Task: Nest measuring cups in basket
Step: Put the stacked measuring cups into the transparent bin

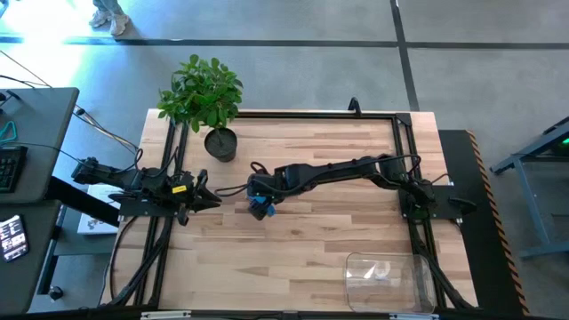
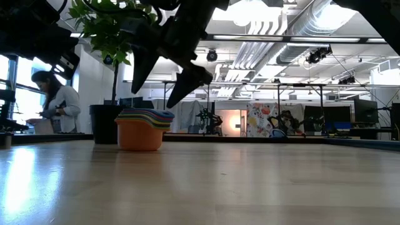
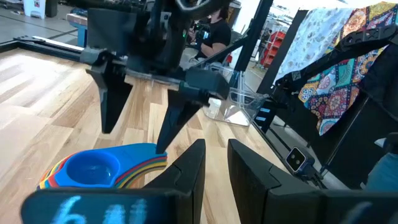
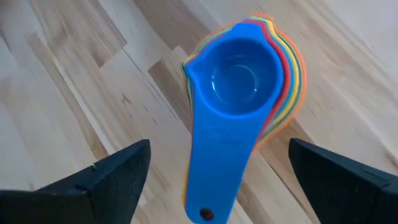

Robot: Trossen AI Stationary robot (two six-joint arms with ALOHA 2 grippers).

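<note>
Right gripper (image 4: 211, 171) hangs wide open, holding nothing, right above the nested stack of colourful plastic measuring cups (image 4: 239, 87), blue one on top. Stack sits mid wooden table (image 1: 311, 258), bare boards all round. Clear plastic rectangular basket (image 1: 389, 280) is well apart by the near edge.

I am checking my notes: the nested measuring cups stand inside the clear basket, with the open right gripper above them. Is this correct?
Not quite. The measuring cups stand on the bare table, far from the basket, as the high view shows. The open right gripper is indeed above them.
</note>
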